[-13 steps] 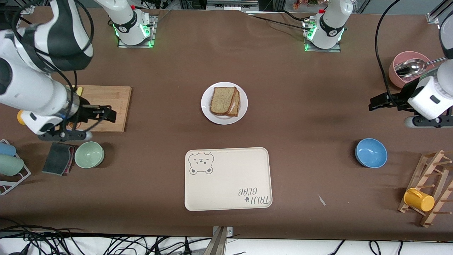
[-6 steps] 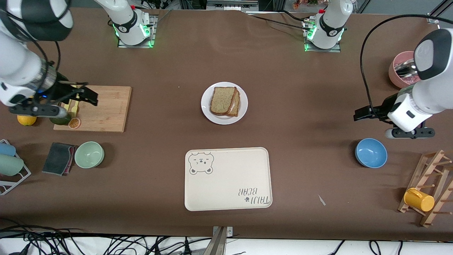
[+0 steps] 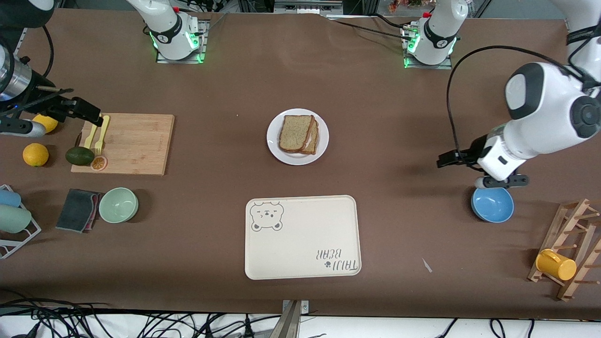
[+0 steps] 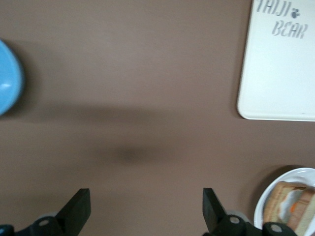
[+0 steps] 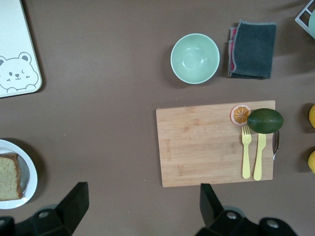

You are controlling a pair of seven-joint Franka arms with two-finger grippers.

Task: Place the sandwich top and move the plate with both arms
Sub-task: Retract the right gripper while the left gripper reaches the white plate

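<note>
sandwich top [image 3: 296,132] sits on the slice below it, on the plate [image 3: 276,145], mid-table. you see white filling peeking out at the edge toward the left arm's end. the plate is farther from the front camera than the bear tray [image 3: 302,237], clear gap between them.

your left gripper [image 3: 446,158] hangs over bare table between the plate and the blue bowl [image 3: 492,203], jaws wide with nothing in them. left wrist view shows both fingers [image 4: 78,212] spread, plus the tray corner [image 4: 256,93] and the plate rim [image 4: 275,189].

your right gripper [image 3: 80,109] is over the table at the end of the cutting board [image 3: 136,143], jaws wide, holding nothing. on the board lie a yellow fork and knife [image 3: 99,135], an avocado [image 3: 80,155] and an orange slice [image 3: 98,163]. green bowl [image 3: 118,204] and grey cloth [image 3: 77,210] lie nearer the camera than the board.
</note>
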